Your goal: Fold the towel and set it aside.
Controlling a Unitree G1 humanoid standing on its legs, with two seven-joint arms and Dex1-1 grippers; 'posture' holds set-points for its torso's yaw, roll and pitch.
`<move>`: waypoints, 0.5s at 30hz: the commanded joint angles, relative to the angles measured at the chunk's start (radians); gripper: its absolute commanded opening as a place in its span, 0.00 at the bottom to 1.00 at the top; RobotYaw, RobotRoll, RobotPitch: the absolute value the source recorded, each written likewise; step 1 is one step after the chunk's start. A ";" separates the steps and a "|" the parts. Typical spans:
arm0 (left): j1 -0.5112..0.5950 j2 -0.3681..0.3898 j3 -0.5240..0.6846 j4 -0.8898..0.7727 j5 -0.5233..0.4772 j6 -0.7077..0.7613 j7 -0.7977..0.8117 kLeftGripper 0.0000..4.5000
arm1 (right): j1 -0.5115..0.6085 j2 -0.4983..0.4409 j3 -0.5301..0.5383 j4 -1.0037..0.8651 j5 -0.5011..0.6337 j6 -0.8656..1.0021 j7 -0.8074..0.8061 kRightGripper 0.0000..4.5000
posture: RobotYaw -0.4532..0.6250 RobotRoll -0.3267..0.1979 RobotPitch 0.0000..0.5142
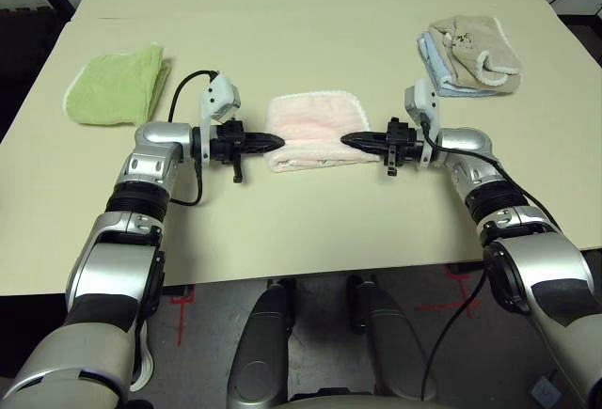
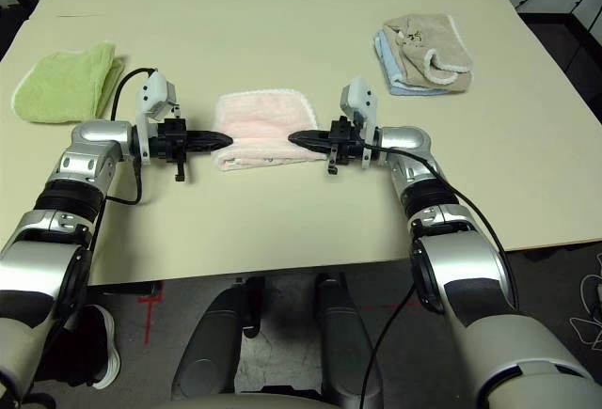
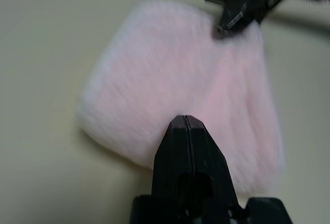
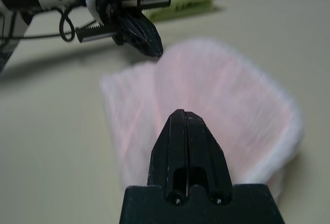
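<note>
While both arms reach inward, you have the small pale pink terry towel (image 1: 315,131) lying already folded on the pale counter (image 1: 310,14), squarely between the two end effectors. Your left end effector (image 1: 274,141) has its black fingers pressed together, tip at the towel's left edge, pinching nothing that you can see. Your right end effector (image 1: 350,139) is pressed together too, tip at the right edge, empty as well. The towel's long axis runs side to side, on the line joining the two tips, so each arm is about equally near its own end. Withdrawing both arms looks like the step left. The light green folded towel (image 1: 118,84) sits far left, the beige and blue folded towels (image 1: 468,55) far right.
</note>
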 commanded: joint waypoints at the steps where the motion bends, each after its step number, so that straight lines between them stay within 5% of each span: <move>1: -0.057 -0.036 0.042 -0.023 -0.053 0.074 0.007 0.01 | -0.043 0.008 -0.051 -0.038 0.050 0.084 -0.076 0.00 | 0.51 0.62 0.52; 9: -0.019 -0.127 0.016 -0.019 0.011 0.067 0.147 0.01 | -0.081 0.076 -0.029 0.072 -0.054 0.047 -0.343 0.00 | 0.51 0.62 0.52; 15: 0.048 -0.148 0.013 -0.037 0.034 0.056 0.232 0.01 | -0.094 0.096 -0.028 0.155 -0.094 -0.005 -0.401 0.00 | 0.51 0.62 0.53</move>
